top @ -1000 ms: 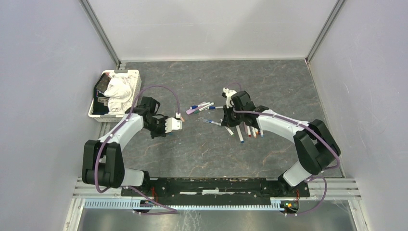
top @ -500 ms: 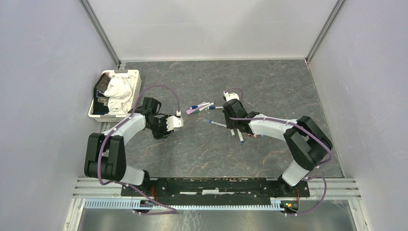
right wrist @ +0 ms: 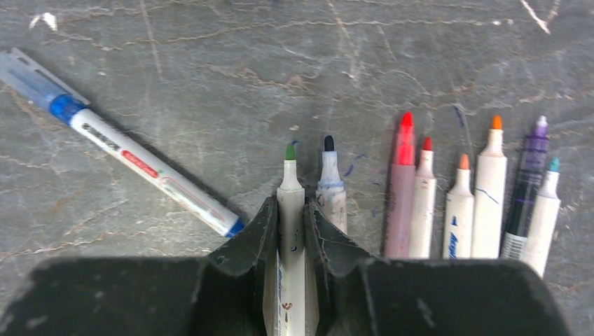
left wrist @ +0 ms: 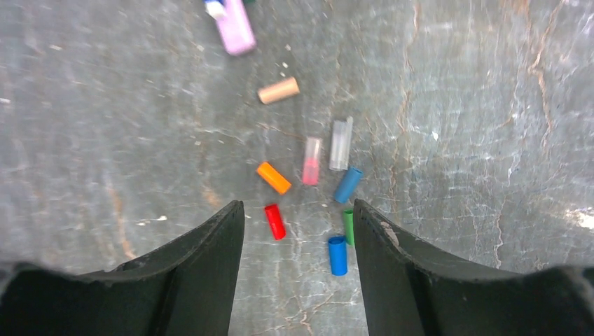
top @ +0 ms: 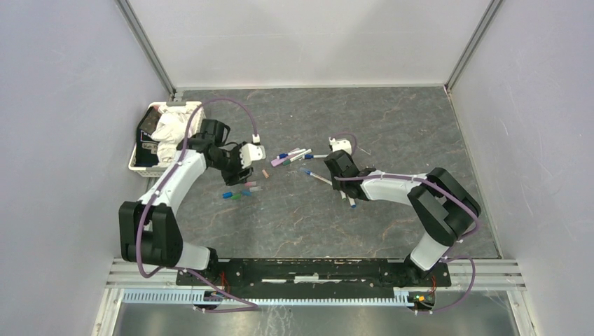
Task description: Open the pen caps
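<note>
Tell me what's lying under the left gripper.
Below the left gripper, loose pen caps lie on the table: red, orange, pink, clear, tan, two blue. A green cap is half covered by a finger; anything beneath the fingers is hidden.

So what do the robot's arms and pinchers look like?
The left arm and right arm are white tubes with chunky black joints, each carrying a thin purple cable. The left gripper and right gripper each have two smooth black tapering fingers.
</note>
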Robot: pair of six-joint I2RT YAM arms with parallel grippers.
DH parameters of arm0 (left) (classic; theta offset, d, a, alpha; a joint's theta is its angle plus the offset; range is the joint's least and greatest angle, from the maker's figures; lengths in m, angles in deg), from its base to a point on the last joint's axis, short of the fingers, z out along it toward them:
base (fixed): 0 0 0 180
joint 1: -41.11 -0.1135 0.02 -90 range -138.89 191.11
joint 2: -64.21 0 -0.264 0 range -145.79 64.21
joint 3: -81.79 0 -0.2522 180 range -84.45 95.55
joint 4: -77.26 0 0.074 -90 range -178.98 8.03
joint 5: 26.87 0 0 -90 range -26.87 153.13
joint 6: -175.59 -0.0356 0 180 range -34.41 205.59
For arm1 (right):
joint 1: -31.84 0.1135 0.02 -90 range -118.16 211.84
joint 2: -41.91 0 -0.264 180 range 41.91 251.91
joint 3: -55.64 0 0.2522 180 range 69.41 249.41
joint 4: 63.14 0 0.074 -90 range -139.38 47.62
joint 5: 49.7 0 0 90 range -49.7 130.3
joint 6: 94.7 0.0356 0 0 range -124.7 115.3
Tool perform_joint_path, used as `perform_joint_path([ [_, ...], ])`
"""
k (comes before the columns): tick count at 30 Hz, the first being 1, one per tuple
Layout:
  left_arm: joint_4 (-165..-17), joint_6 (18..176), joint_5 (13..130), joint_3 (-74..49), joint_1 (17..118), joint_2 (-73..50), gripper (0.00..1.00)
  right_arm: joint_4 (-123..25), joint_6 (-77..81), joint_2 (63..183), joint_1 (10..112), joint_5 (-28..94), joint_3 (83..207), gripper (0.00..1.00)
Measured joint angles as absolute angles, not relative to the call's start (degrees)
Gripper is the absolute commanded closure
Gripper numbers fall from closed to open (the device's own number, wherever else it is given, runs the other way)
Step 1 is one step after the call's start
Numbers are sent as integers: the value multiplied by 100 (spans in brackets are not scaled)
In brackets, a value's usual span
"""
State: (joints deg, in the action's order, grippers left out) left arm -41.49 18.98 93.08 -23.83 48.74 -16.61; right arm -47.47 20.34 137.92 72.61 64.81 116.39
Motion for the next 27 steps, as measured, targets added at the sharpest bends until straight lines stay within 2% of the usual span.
perform_joint_path([
  [6,-3653,2078,9649,-1655,4859,-1385,33,-4786,2052,13499,7259,6831,11278,67],
  [8,-3528,2099,9682,-1548,4859,-1344,19,-4710,2021,13420,7255,6899,11226,62],
  [11,-3386,2150,9752,-1443,4859,-1313,17,-4535,1892,13344,7230,6892,11234,51],
  [12,-3347,2165,9774,-1425,4859,-1309,5,-4491,1875,13331,7228,6886,11250,49],
  [13,-3297,2178,9778,-1399,4859,-1309,1,-4386,1800,13311,7228,6864,11304,48],
  [21,-3076,2574,9763,-798,4857,-1270,0,-4209,668,13213,7196,6138,12474,36],
  [27,-3087,2827,9763,-623,4857,-981,0,-4345,-925,14168,7139,5122,13912,35],
])
